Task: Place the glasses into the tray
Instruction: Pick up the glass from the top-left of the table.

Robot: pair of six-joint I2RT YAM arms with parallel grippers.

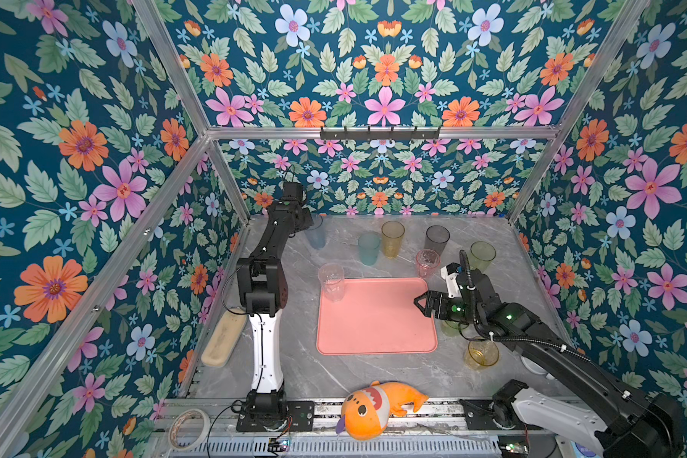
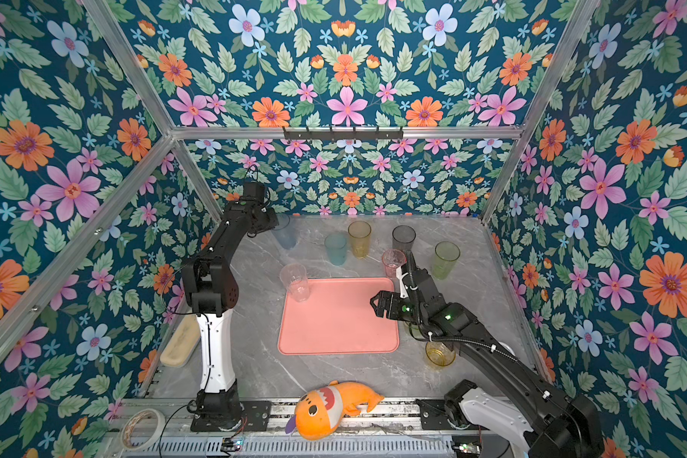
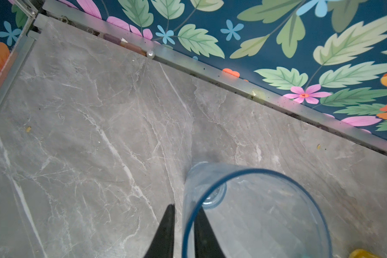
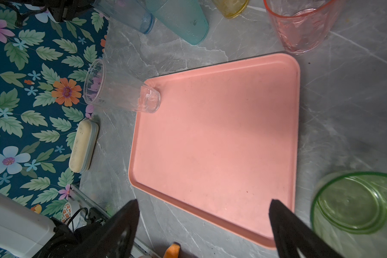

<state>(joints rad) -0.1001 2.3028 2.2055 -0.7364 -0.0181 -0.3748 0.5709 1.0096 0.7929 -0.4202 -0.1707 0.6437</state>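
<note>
Blue-grey tumbler [image 3: 255, 212] right up close, upright at far left, left gripper [image 3: 186, 207] pinching its wall, one finger in, one out; the pink tray [image 1: 373, 317] lies nearer and rightward, right gripper [image 1: 418, 304] spread empty over its right edge.

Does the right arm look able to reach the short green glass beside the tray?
Probably yes: the right claw stands open close beside the short green glass, with nothing between them. The glass stands upright, mouth up, just off the tray.
</note>
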